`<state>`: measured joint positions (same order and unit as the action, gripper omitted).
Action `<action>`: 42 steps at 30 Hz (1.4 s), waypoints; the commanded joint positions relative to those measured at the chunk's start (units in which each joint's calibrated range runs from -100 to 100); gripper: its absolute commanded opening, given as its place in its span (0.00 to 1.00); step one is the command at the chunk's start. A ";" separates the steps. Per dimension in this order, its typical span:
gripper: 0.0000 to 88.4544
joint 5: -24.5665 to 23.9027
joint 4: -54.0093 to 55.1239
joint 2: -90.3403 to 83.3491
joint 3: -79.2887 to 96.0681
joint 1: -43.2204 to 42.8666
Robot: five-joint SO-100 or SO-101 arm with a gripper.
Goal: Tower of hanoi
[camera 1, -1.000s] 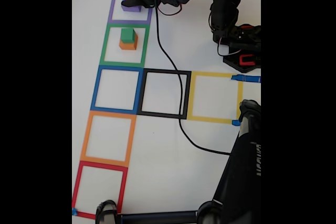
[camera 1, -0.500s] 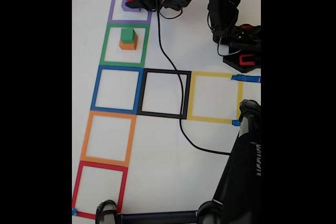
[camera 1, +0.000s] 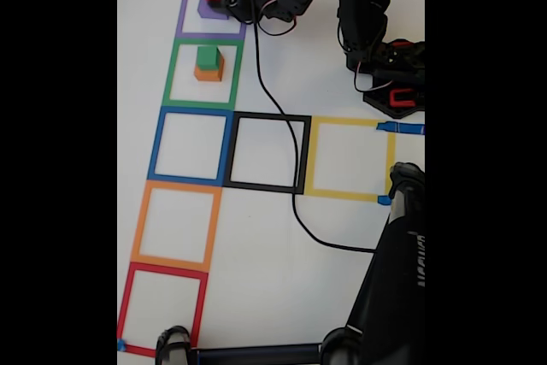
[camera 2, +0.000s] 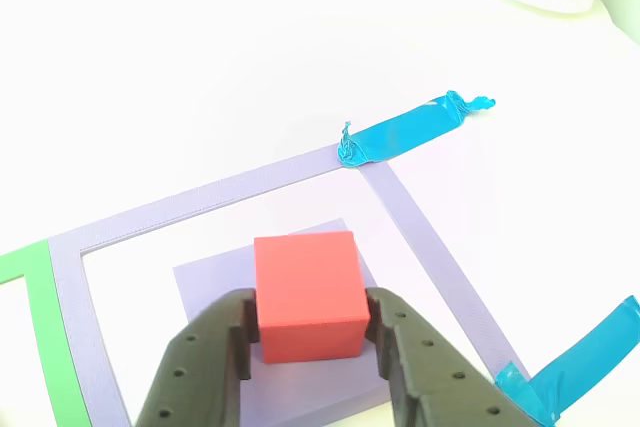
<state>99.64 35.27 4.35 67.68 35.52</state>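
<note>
pincer (camera 2: 308,332) clamping red cube (camera 2: 307,294), above purple cube (camera 2: 215,284)

Red cube (camera 2: 305,292) over purple cube (camera 2: 215,282); green cube (camera 1: 206,56) atop orange cube (camera 1: 208,73).

You've got the smallest cube (camera 2: 305,292) sitting on the biggest cube (camera 2: 215,282) at the table's (camera 1: 342,57) far-left corner in the fixed view, the two-cube stack (camera 1: 208,63) just nearer.
</note>
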 commanded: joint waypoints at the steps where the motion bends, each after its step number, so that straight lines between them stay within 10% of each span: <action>1: 0.07 0.36 1.33 -0.11 -2.05 -0.71; 15: 0.03 0.36 -11.38 -12.70 -2.23 -2.63; 28: 0.02 0.36 -68.30 -50.65 -11.78 -7.91; 42: 0.02 0.36 -126.44 -49.20 -69.68 -18.93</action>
<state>100.00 -79.77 -46.81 15.01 19.72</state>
